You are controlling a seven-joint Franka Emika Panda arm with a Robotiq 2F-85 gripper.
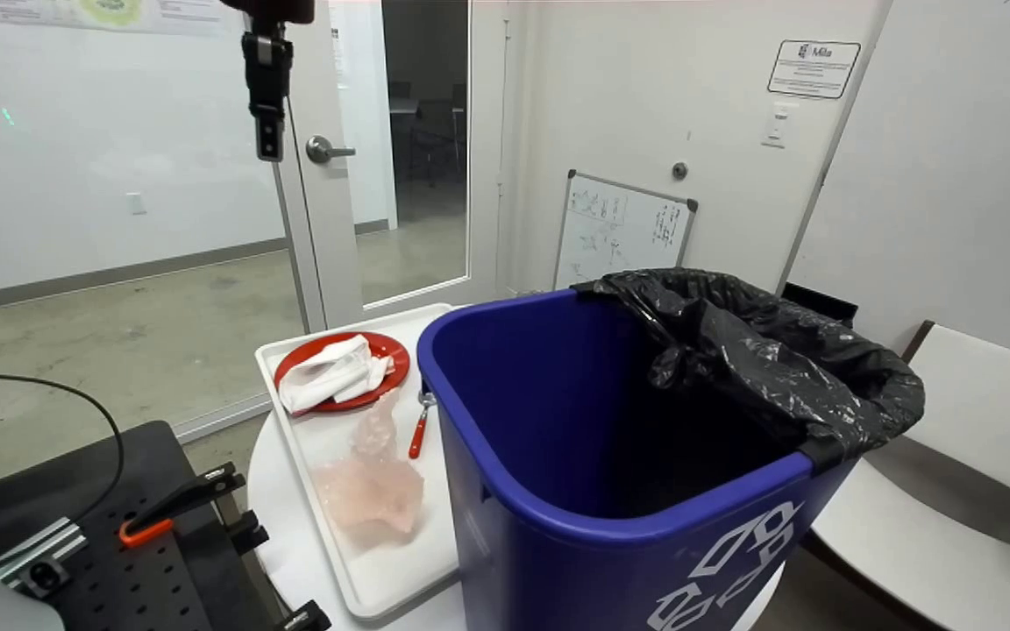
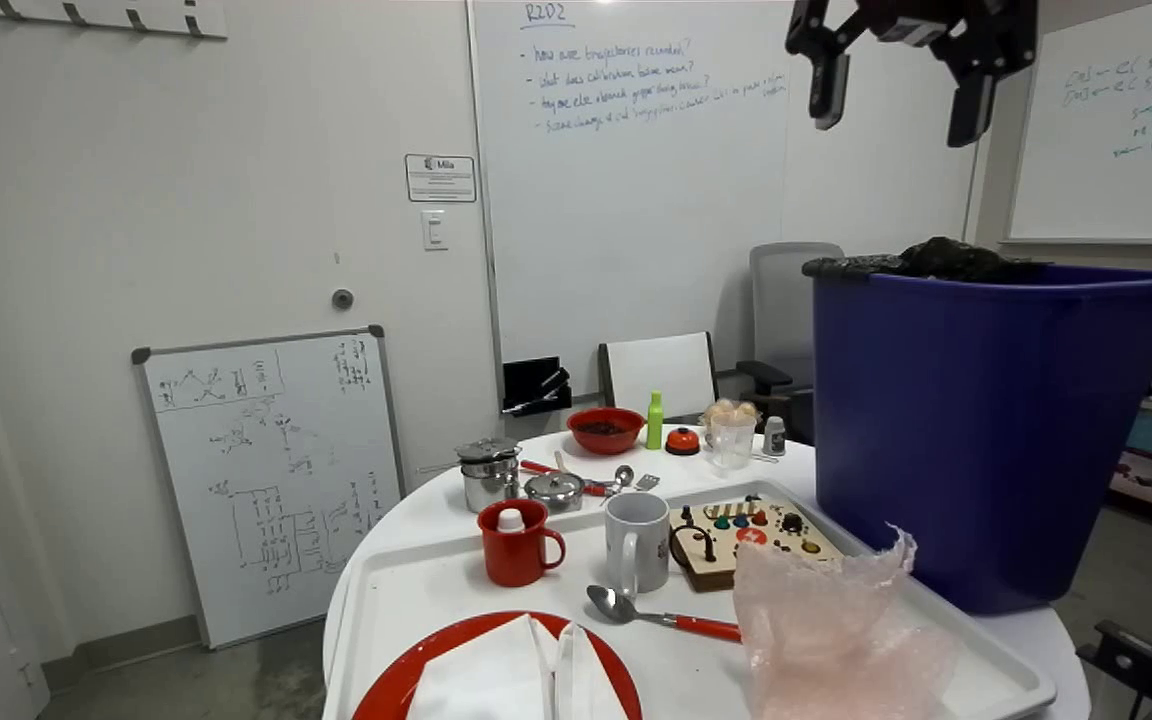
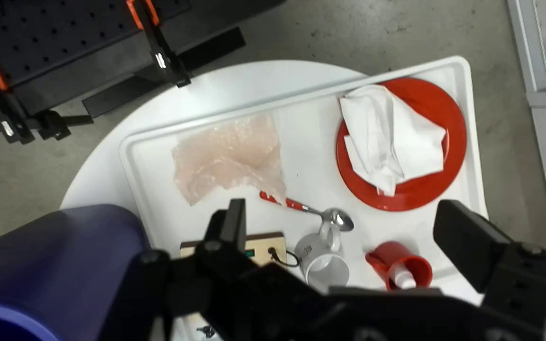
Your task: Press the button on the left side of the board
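Near the board (image 2: 751,536) stand a white mug (image 2: 638,535) and blue bin (image 2: 976,430); overhead, the claw (image 2: 894,130) gapes.

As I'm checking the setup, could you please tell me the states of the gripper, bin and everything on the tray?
Gripper: open, raised
Bin: upright, black liner over part of its rim
Board: face up, its buttons too small to judge
Red plate: lying flat
White cloth: rumpled, on the plate
Pink sheet: crumpled
Spoon: lying flat
White mug: upright
Red mug: upright, holding a white object
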